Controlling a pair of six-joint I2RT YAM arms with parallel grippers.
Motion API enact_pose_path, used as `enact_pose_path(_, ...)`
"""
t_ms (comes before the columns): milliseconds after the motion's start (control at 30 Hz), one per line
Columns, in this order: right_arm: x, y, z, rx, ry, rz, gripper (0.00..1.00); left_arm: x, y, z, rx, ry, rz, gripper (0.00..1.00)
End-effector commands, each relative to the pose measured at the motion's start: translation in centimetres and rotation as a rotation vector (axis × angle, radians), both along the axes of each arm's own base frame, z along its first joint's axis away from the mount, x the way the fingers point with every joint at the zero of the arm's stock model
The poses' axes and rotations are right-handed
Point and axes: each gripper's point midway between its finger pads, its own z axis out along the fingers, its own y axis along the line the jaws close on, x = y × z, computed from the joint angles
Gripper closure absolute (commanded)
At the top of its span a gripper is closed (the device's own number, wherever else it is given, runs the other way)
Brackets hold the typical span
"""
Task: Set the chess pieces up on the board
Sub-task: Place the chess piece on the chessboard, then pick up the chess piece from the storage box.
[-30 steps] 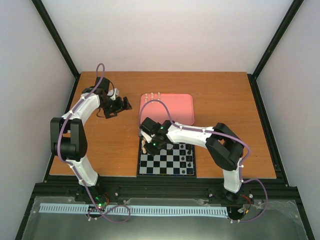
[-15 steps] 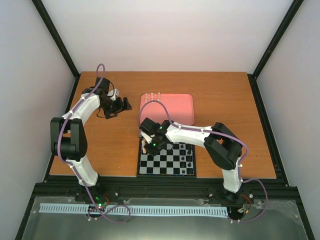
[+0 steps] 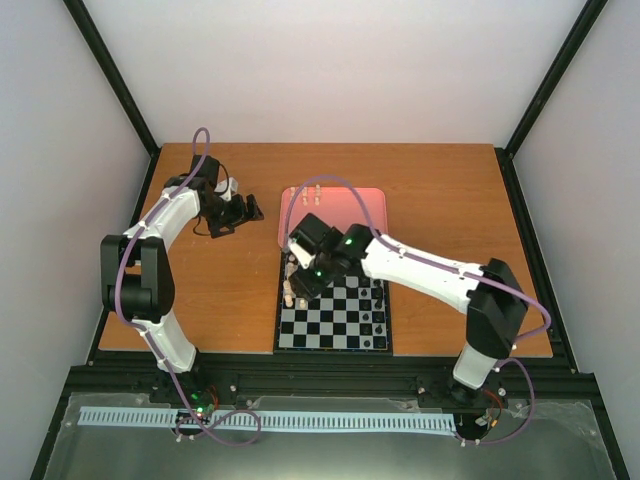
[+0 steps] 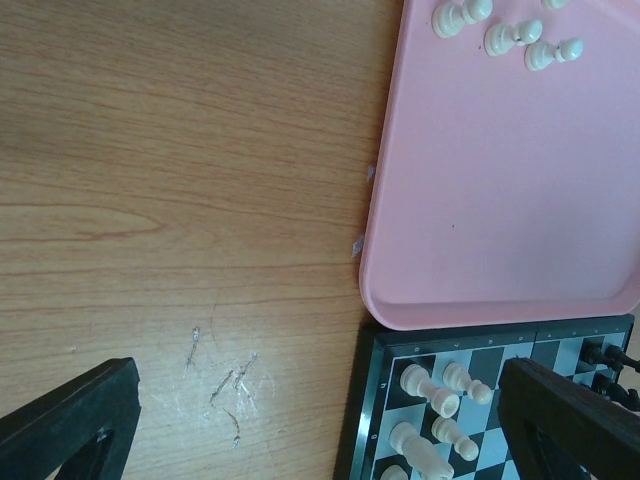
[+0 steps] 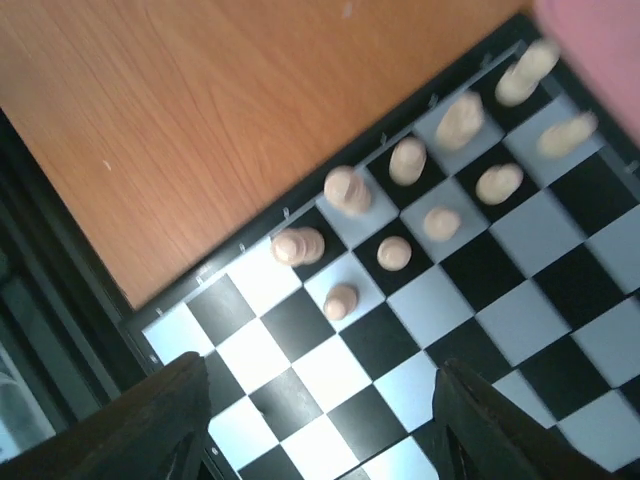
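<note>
The board (image 3: pixel 335 325) lies at the near middle of the table, and it fills the right wrist view (image 5: pixel 470 270). Several cream chess pieces (image 5: pixel 395 250) stand in two rows along its left edge (image 3: pixel 289 294). My right gripper (image 5: pixel 320 430) hovers open above those rows with nothing between its fingers (image 5: pixel 150 430); from above it sits over the board's far left corner (image 3: pixel 303 278). A few more cream pieces (image 4: pixel 510 35) lie on the pink tray (image 4: pixel 500 200). My left gripper (image 4: pixel 320 440) (image 3: pixel 236 212) is open over bare wood, left of the tray.
The pink tray (image 3: pixel 370 215) touches the board's far edge. Tiny black pieces (image 3: pixel 378 315) stand along the board's right side. Bare wooden table (image 3: pixel 220 290) lies left of the board, and black frame rails border the table.
My right gripper has opened and drawn up and back from the board's left edge, leaving a cream piece standing there. Its elbow swung out to the right. The left arm stayed still.
</note>
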Motion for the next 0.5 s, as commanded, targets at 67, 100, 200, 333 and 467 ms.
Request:
enact_pose_path(67,7.8,-2.0,4.8,0.067,-0.108,-0.166,0.32,0.4,0.2,1.6,-0.006,-0.053,0.001,0.0)
enact_pose_path(100,10.1,-2.3,4.5,0.071,-0.109,-0.21,0.31,0.4,0.2,1.5,-0.007,-0.051,0.002,0.0)
enact_pose_path(200,17.4,-3.1,4.6,0.089,-0.153,-0.331,0.31,0.5,0.3,1.5,-0.001,-0.051,0.001,0.0)
enact_pose_path(333,26.5,-4.0,2.5,0.092,-0.19,-0.481,0.32,0.6,0.2,1.5,-0.002,-0.048,0.0,0.0)
enact_pose_path(467,32.0,-3.4,0.0,0.135,-0.165,-0.54,0.39,0.5,0.2,1.3,0.0,-0.042,-0.002,0.0)
